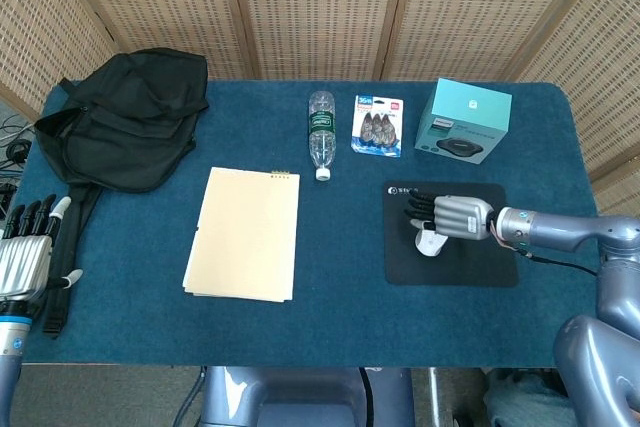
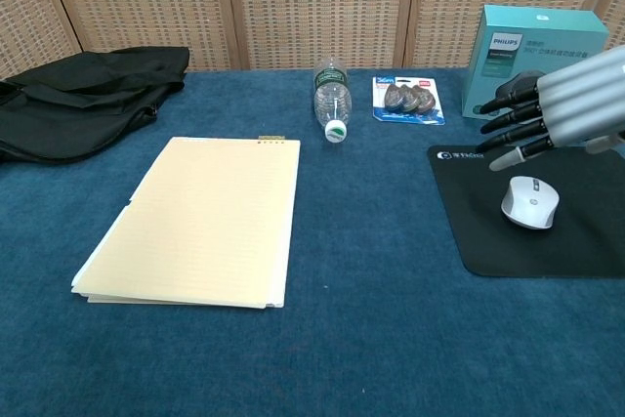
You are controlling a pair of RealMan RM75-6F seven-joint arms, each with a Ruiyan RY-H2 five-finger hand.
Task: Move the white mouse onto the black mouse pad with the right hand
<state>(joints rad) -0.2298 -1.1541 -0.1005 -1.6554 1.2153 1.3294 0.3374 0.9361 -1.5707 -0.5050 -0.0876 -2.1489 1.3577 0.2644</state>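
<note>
From the head view, I judge the placing step done: the white mouse (image 1: 431, 243) lies on the black mouse pad (image 1: 450, 247), in its left half, and what I have in hand now is the release and retreat. My right hand (image 1: 452, 217) sits over the pad just above the mouse, its dark fingers (image 1: 417, 211) pointing toward the notepad (image 1: 243, 234) side. From this angle the hand overlaps the mouse's upper edge, so I cannot tell here whether anything touches. My left hand (image 1: 24, 255) hovers over the left end of the tabletop (image 1: 340, 317), fingers straight, slightly apart and holding nothing.

The chest view settles it — the mouse (image 2: 529, 202) sits flat on the pad (image 2: 488, 241) with pad surface showing all round it, and the right hand (image 2: 562, 109) hangs above and behind it, clear of it. The fingers (image 2: 513, 127) are stretched out and spread a little, empty, tips aimed left past the teal box (image 2: 532, 56). The left hand does not show here.

For the next move I would call for little — draw the right arm up and back toward my own side, keeping the fingers high enough not to brush the mouse or drag the pad. The main risk I see is a low finger nudging the mouse off its spot.
</note>
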